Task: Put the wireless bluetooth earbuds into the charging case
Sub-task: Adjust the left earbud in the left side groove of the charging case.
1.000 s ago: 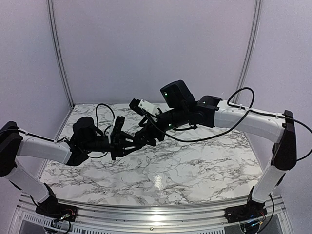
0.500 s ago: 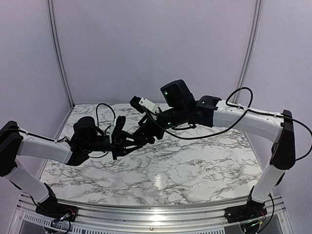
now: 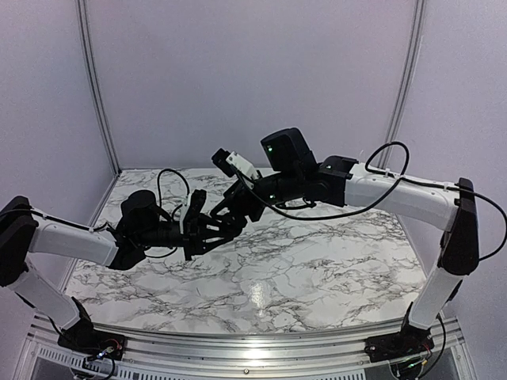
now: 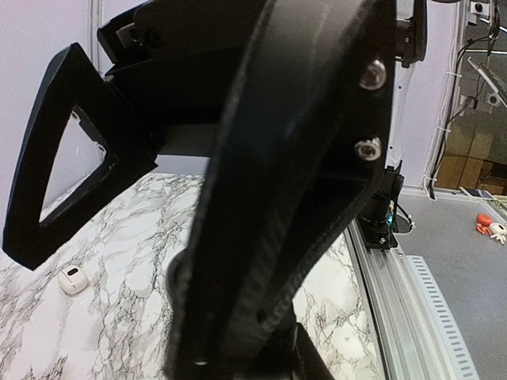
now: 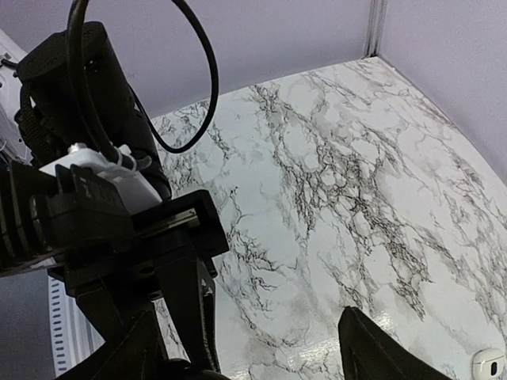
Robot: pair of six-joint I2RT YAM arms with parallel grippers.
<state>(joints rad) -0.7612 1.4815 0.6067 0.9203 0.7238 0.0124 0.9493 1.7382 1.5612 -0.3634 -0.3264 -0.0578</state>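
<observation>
Case [image 4: 73, 279] sits on the table [image 5: 333, 158]; can't tell if the lid is open. No earbuds visible near case. Left gripper [image 3: 231, 225] closed, contents untellable. Right gripper [image 5: 253, 317] spread wide, nothing seen in it. Both are in the air, off to the side of case. Buds likely featherlight and slick: pinch the body, gently.

Charging case [image 5: 491, 363] cut off at the right wrist view's lower-right corner.
</observation>
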